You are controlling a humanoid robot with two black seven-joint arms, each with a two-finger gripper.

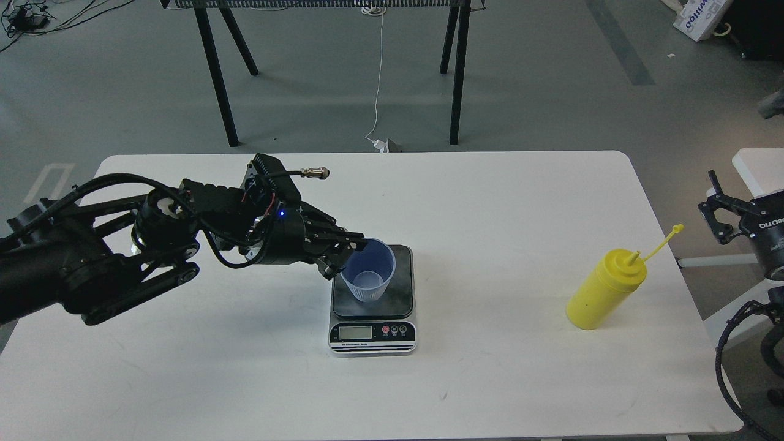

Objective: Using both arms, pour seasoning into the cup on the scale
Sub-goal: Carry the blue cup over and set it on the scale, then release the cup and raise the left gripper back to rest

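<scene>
The light-blue ribbed cup point(368, 277) stands upright on the left part of the scale's dark plate point(398, 294); whether its base touches the plate I cannot tell. My left gripper point(348, 256) reaches in from the left and is shut on the cup's left rim. The scale point(373, 334) lies at the table's middle, its LCD and buttons facing me. The yellow seasoning bottle point(605, 290) stands at the right, its tethered cap sticking out up and right. My right gripper point(718, 207) hovers off the table's right edge, fingers spread, apart from the bottle.
The white table point(490, 380) has rounded corners; its right edge runs close to the bottle. Black trestle legs point(217, 73) and a white cable point(378, 73) stand on the floor behind the table.
</scene>
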